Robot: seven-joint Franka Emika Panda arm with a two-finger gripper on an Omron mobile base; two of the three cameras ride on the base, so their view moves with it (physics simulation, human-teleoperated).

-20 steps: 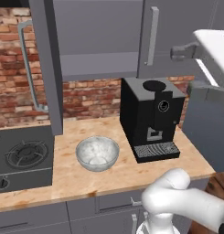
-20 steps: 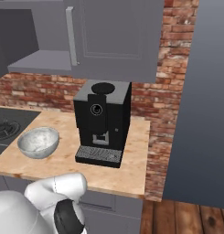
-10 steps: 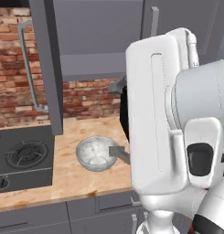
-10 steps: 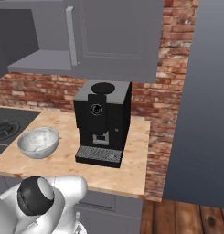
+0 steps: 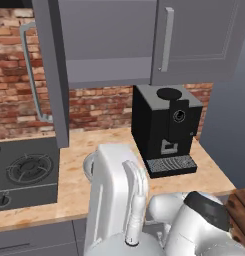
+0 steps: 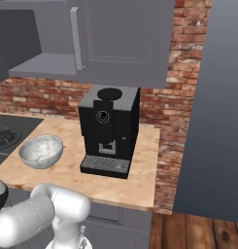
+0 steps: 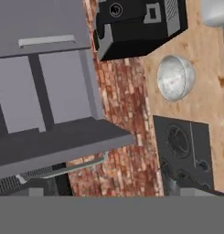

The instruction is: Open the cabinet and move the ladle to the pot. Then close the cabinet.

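Holding the gripper jaws wide apart, with nothing clamped between them. Facing, from the hand view, into the cabinet, hanging on the brick wall above the counter. Seeing, in the left base view, one door standing swung out edge-on at 10 o'clock of the coffee machine, and the other door sitting shut at 12 o'clock of it.

Judging the doors as stiff, flat panels, hinged and probably swinging lightly, neither fragile nor soft. Taking hold best at the long bar handle, likely smooth and slippery, so gripping across its middle and not near its ends. Pushing flat on the door face probably sufficing for closing.

Noting dark grey panelled fronts and an upright silver bar on each door. Failing to make out the ladle inside; too dim to tell.

Spotting, further out, a metal bowl at 9 o'clock of the coffee machine, and the stove beyond it at 9 o'clock again.
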